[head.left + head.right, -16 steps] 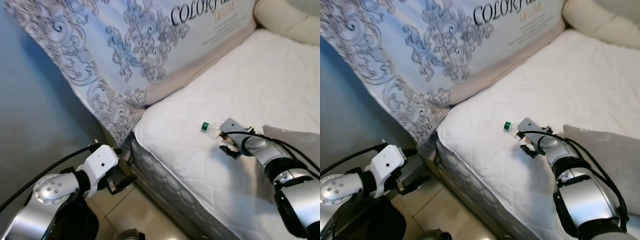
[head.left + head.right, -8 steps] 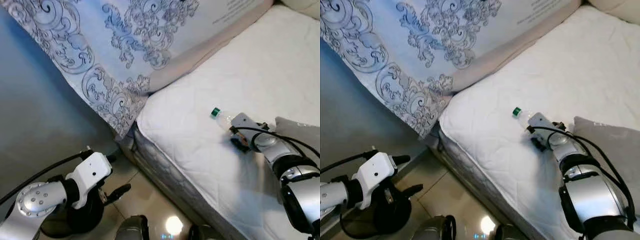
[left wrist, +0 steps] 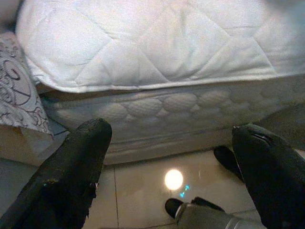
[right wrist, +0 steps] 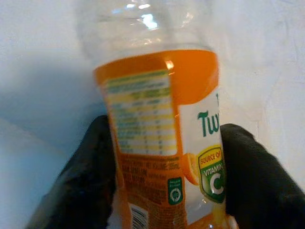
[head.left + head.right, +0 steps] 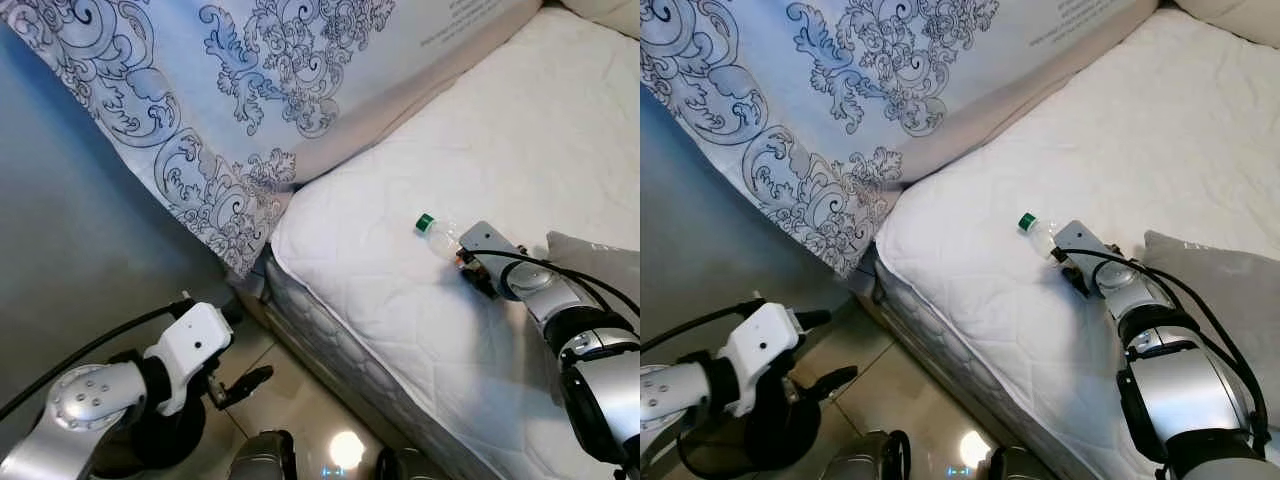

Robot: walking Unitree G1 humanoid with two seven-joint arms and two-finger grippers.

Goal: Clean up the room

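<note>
A clear plastic bottle point(image 5: 438, 235) with a green cap and an orange label point(image 4: 157, 124) lies on the white quilted mattress point(image 5: 400, 300), near its front corner. My right gripper point(image 5: 468, 264) reaches over the bed and is shut on the bottle's body, one black finger point(image 4: 95, 162) on each side of the label. My left gripper point(image 5: 238, 378) hangs low over the tiled floor beside the bed, open, with nothing between its fingers point(image 3: 81, 157).
A big blue-and-white patterned wrapped cushion point(image 5: 250, 90) leans against the wall over the bed's left edge. A grey pillow point(image 5: 600, 265) lies on the mattress by my right arm. Glossy floor tiles point(image 3: 143, 191), my feet point(image 5: 265, 460) and a dark round object point(image 5: 170, 440) are below.
The camera has tilted down and the whole picture has shifted. My right gripper stays on the bottle on the mattress. My left arm has shifted slightly over the floor.
</note>
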